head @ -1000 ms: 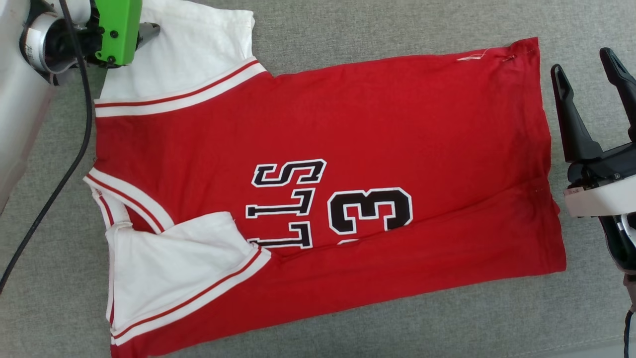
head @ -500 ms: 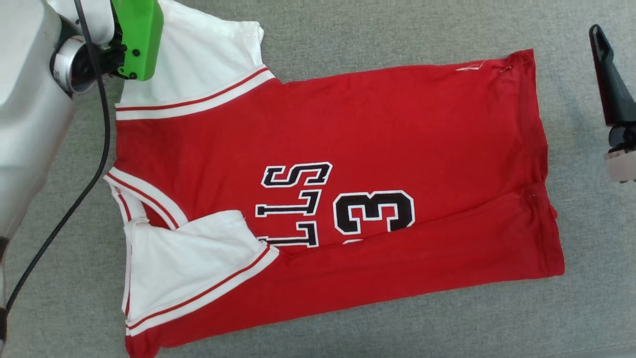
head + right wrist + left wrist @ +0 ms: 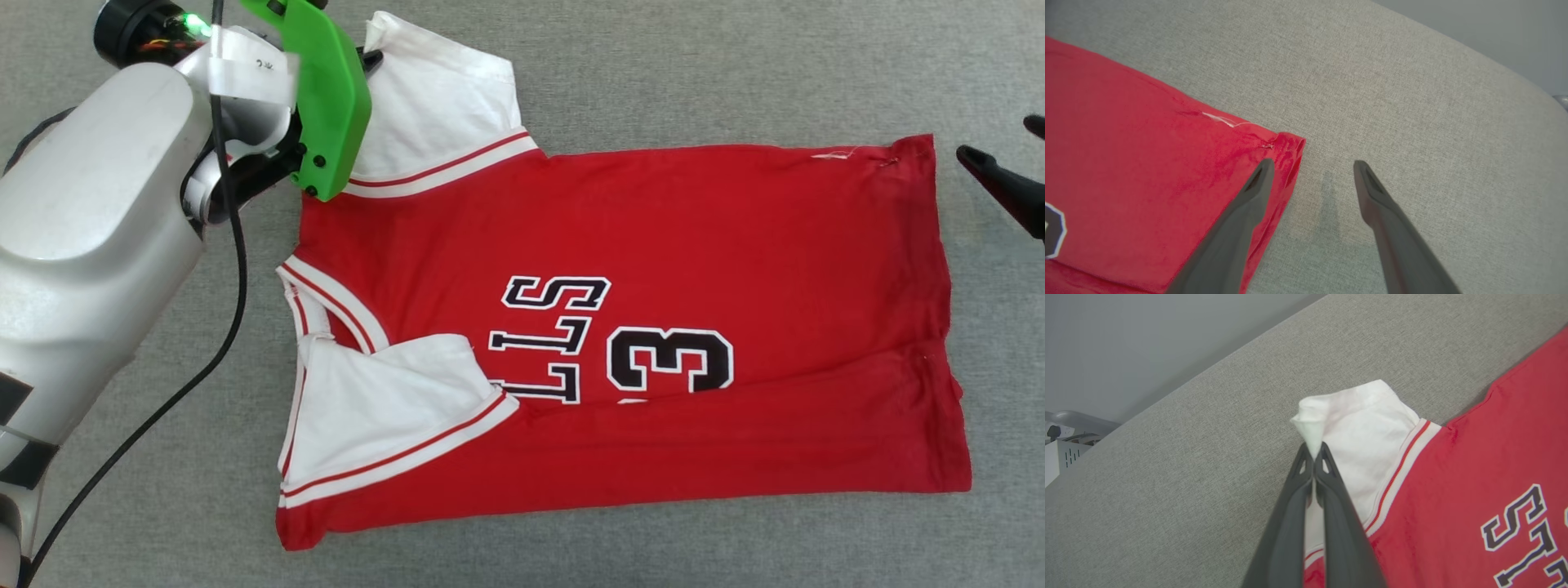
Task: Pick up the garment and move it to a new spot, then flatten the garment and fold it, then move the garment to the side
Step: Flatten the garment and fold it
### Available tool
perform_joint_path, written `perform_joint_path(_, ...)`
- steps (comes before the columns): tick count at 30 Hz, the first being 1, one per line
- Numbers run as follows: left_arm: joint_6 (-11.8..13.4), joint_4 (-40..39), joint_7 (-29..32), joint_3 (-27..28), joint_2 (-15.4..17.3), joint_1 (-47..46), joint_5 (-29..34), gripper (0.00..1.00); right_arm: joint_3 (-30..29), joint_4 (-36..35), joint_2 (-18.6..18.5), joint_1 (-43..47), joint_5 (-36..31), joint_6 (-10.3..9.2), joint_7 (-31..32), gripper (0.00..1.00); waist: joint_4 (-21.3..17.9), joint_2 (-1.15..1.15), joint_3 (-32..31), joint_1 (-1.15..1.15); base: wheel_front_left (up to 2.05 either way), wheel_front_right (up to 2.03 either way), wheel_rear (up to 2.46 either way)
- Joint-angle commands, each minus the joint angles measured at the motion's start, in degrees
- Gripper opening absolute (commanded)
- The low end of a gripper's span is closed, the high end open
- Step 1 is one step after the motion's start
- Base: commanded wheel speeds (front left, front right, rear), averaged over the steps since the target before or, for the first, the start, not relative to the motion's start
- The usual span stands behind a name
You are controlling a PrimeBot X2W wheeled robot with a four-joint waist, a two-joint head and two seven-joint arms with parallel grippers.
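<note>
The garment (image 3: 653, 245), a red jersey with white sleeves, lies flat on the grey surface with its collar to the left and its hem to the right. Its near long edge is folded over, and one white sleeve (image 3: 384, 408) rests on that fold. My left gripper (image 3: 371, 57) is at the far sleeve (image 3: 441, 106). In the left wrist view it (image 3: 1312, 451) is shut on that sleeve's white corner (image 3: 1310, 428), which is pinched up into a peak. My right gripper (image 3: 1312, 165) is open beside the hem's far corner (image 3: 1286, 151), one finger over the red cloth. It (image 3: 998, 137) sits at the right edge of the head view.
Grey fabric surface (image 3: 653, 65) extends on all sides of the garment. My pale left forearm (image 3: 90, 245) and its black cable (image 3: 220, 327) cover the left side. A white perforated box (image 3: 1057, 457) sits beyond the surface's edge.
The whole head picture has shifted right and down, so the camera moved. My left arm has swung further into view, still at the far sleeve. Less of my right gripper shows.
</note>
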Motion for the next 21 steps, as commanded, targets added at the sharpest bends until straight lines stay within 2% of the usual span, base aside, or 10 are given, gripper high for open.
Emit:
perform_joint_path(1, -0.2, -0.7, -0.7, -0.1, -0.1, 0.9, 0.4, 0.0, 0.8, 1.0, 0.1, -1.7, 1.2, -0.04, 1.8, 1.0, 1.6, 0.0, 0.0, 0.0, 0.0, 0.0, 0.0)
perform_joint_path(5, -0.1, -2.8, -2.0, -0.4, -0.3, 0.7, 1.4, 0.0, 3.9, 4.9, 0.7, -4.9, 1.7, -0.04, 6.1, 1.0, 3.1, 0.0, 1.4, 0.0, 0.0, 0.0, 0.0)
perform_joint_path(11, 0.4, -5.0, -3.2, -0.9, -0.7, 0.1, 2.9, 0.0, 8.8, 12.6, 3.4, -7.4, 0.3, -0.04, 6.7, 1.0, 5.0, 0.0, 3.5, 0.0, 0.0, 0.0, 0.0)
perform_joint_path(16, 0.5, -5.3, -3.7, -1.0, -0.9, 0.2, 3.0, 0.0, 13.2, 15.8, 4.0, -6.1, 2.9, -0.04, 6.8, 1.0, 5.4, 0.0, 4.1, 0.0, 0.0, 0.0, 0.0)
perform_joint_path(17, 0.5, -5.2, -3.8, -1.1, -0.8, 0.3, 3.0, 0.0, 13.6, 16.0, 4.0, -6.2, 3.3, -0.04, 5.5, 0.54, 5.2, 0.0, 3.9, 0.0, 0.0, 0.0, 0.0)
perform_joint_path(19, 0.5, -4.7, -4.1, -1.2, -0.7, 0.7, 2.9, 0.0, 14.5, 16.3, 3.7, -6.3, 4.0, -0.04, 3.4, 0.0, 4.9, 0.0, 3.1, 0.0, 0.0, 0.0, 0.0)
perform_joint_path(21, 0.4, -4.0, -4.8, -1.2, -0.6, 1.3, 2.7, 0.0, 15.1, 16.1, 3.1, -6.9, 3.9, -0.04, 0.0, 0.0, 4.6, 0.0, 2.0, 0.0, 0.0, 0.0, 0.0)
